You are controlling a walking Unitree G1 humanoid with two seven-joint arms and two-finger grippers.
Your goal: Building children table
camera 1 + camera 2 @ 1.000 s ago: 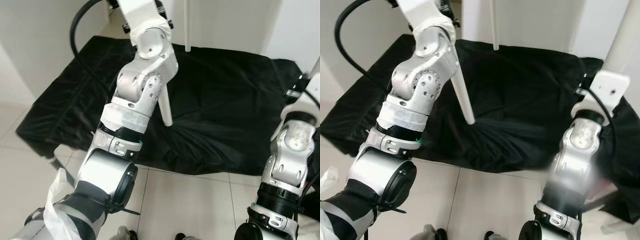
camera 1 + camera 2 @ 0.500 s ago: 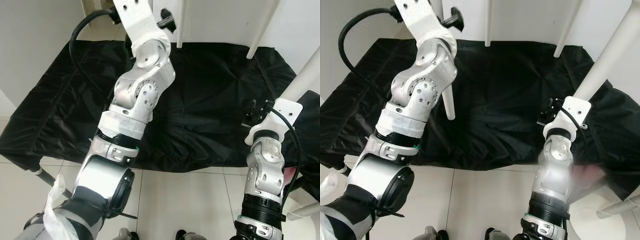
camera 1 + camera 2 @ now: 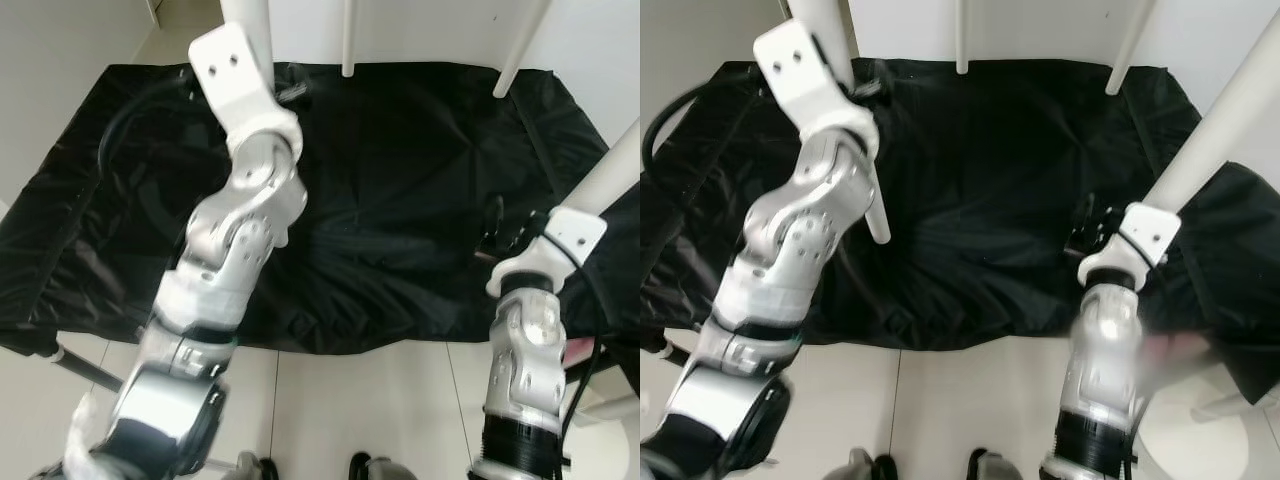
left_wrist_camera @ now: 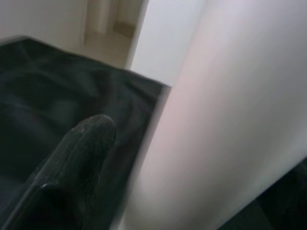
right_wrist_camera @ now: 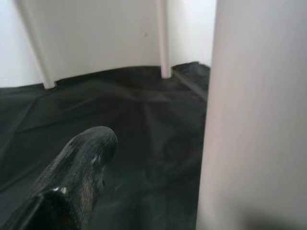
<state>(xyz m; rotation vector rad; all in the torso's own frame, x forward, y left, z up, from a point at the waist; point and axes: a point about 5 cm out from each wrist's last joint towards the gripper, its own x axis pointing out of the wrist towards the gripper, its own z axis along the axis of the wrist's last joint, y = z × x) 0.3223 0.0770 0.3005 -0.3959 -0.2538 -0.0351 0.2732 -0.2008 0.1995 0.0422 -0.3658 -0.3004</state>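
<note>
White round table legs point(image 3: 1218, 125) upright on black cloth point(image 3: 1000, 170).

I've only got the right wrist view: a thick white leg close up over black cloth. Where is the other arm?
Observer: The left gripper is up beside a second white leg, on the robot's left.
Operator: Does my leg stand straight?
Observer: No. In the head views the right leg slants up and outward to the robot's right, with the right gripper by its lower part.
Operator: What's past the cloth's near edge?
Observer: The black cloth ends at a pale tiled floor in front of the robot.
</note>
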